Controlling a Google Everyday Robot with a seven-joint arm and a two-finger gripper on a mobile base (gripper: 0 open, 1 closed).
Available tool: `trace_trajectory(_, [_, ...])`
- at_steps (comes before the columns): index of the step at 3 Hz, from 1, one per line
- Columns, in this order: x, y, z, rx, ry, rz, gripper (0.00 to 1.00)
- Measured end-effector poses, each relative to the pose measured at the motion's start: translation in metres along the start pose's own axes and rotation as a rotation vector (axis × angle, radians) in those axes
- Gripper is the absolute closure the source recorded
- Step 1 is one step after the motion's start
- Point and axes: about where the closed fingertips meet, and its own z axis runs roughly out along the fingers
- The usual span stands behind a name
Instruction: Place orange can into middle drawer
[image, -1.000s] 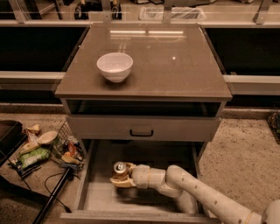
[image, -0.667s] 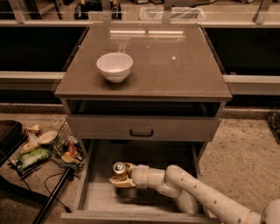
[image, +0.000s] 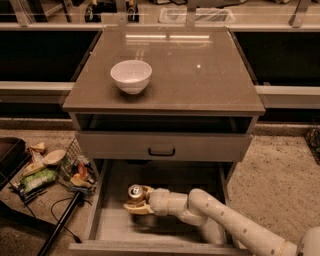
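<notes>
the jaws of the gripper (image: 137, 204) appear to be opening around the orange can (image: 135, 192) low on its body, one pale tan finger curving round its front; the far finger is hidden behind the can. the can stands upright inside the middle drawer (image: 107, 227), toward the left of centre. only its silver top rim and a strip of copper side show, the rest being covered by the jaws. any label marks on it are too dim to read. the drawer is pulled out toward the camera, its pale floor bare to the left of the can and its front edge cut off by the bottom of the view. behind the gripper the white arm (image: 220, 220) runs to the lower right, covers part of the drawer floor and leaves the view at the corner. above the open drawer sits a closed drawer front (image: 210, 146) with a small black handle (image: 161, 150), and over that a dark open slot (image: 165, 123) whose inside is lost in shadow. a white bowl (image: 131, 76) stands on the left part of the tabletop (image: 200, 75). on the floor to the left lies a wire basket (image: 74, 167) of packets, with print too small to read.
</notes>
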Motion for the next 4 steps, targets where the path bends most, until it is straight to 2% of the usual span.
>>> trace_trajectory(1, [0.000, 0.001, 0.002, -0.003, -0.001, 0.000, 0.04])
trace_trajectory(2, [-0.001, 0.002, 0.002, -0.005, -0.002, 0.000, 0.00])
trace_trajectory(3, [-0.003, 0.002, 0.001, -0.006, 0.005, 0.004, 0.00])
trace_trajectory(4, [-0.013, 0.007, -0.004, -0.015, 0.045, 0.022, 0.00])
